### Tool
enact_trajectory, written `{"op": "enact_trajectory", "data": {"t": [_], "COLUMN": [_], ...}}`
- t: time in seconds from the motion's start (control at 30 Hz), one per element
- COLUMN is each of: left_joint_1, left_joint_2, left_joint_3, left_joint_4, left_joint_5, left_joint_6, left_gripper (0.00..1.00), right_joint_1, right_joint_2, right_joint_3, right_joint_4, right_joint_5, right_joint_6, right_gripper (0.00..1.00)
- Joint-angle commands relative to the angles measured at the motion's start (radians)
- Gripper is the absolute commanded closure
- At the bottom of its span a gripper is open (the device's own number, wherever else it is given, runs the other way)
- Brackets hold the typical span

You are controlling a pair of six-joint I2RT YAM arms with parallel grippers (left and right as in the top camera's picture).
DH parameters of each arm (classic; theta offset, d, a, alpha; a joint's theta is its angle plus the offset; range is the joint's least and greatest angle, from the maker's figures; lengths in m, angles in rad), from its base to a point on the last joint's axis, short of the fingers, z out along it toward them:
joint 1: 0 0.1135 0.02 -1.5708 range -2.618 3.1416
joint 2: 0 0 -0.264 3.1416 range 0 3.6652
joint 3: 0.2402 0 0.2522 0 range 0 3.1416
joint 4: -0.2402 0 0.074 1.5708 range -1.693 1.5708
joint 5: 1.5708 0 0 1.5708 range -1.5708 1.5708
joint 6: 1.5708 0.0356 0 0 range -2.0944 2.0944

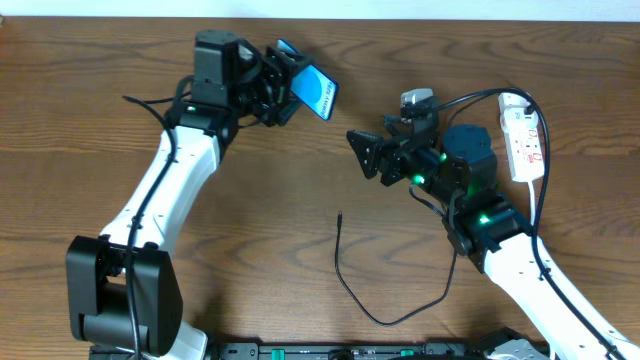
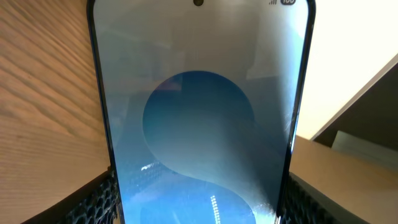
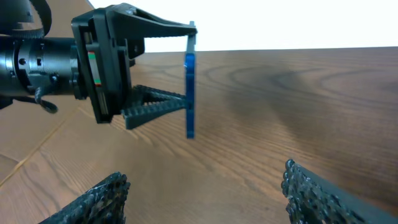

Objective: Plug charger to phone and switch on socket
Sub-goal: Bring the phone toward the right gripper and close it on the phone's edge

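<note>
My left gripper (image 1: 288, 86) is raised over the table's far side and shut on the phone (image 1: 312, 90), which it holds tilted on edge. In the left wrist view the phone's blue screen (image 2: 199, 124) fills the frame, with a finger (image 2: 93, 202) pressed against each long side. My right gripper (image 1: 366, 156) stands open and empty a short way to the phone's right, facing it. In the right wrist view the phone (image 3: 190, 87) shows edge-on. The charger (image 1: 345, 275) lies loose on the table, its plug tip (image 1: 340, 214) below the right gripper. The socket (image 1: 524, 135) lies at the far right.
A wrist camera sits on the right gripper, with a dark cord running back along the arm. The charger cable loops toward the table's front edge (image 1: 390, 322). Bare wooden tabletop (image 1: 80, 150) spreads to the left.
</note>
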Motion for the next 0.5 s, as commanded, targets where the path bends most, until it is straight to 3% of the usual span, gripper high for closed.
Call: {"op": "enact_trajectory", "data": {"t": [0.0,0.47], "left_joint_1": [-0.022,-0.055], "left_joint_2": [-0.032,-0.032], "left_joint_3": [0.022,0.022], "left_joint_4": [0.013,0.015], "left_joint_5": [-0.016,-0.012], "left_joint_6": [-0.012,-0.011], "left_gripper": [0.93,0.93], "right_joint_1": [0.016,0.016], "right_joint_2": [0.002,0.002], "right_joint_3": [0.016,0.016], "right_joint_4": [0.003,0.001], "right_joint_5": [0.035,0.057], "right_joint_6": [0.032,0.174], "right_gripper": [0.22,0.21]}}
